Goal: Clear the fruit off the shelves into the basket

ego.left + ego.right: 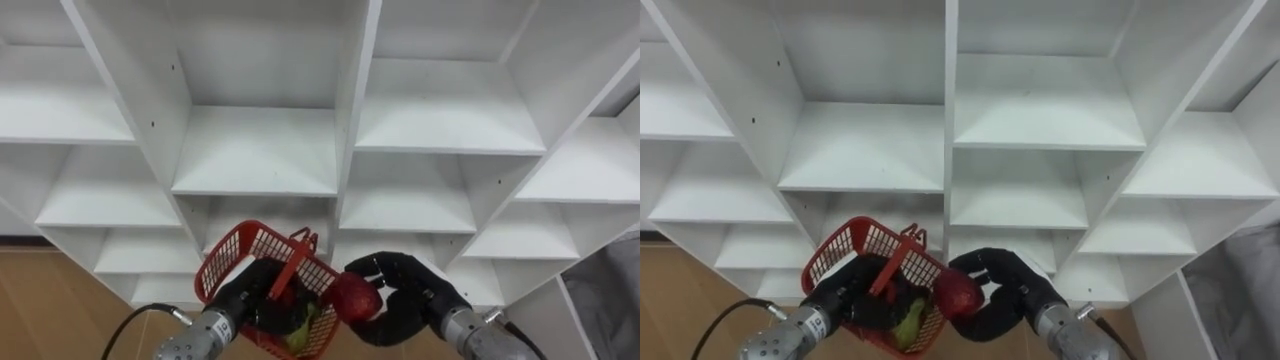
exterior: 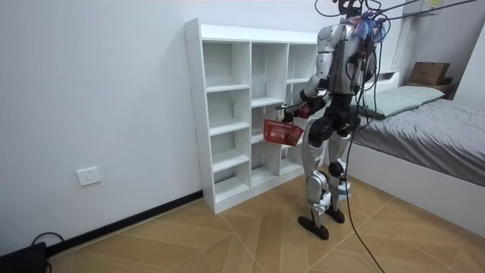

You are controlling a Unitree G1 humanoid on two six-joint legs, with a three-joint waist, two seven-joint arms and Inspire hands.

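While standing close at the closet [image 1: 260,150], gripping the red basket [image 1: 232,252] by its handle w/ left robot hand [image 1: 245,300], curled round it, prob. to keep the opening up & within reach. Clutching a red fruit [image 1: 355,297] in right robot hand [image 1: 412,295], wrapped round it, touching the rim just right of left robot hand; likely abt to drop in. Carrying a green-yellow fruit [image 1: 300,328] inside, below left robot hand. Facing bare shelves beyond both.

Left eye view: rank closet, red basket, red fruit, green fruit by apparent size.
1. closet
2. red basket
3. red fruit, in the right hand
4. green fruit, partly hidden in the basket, so unsure
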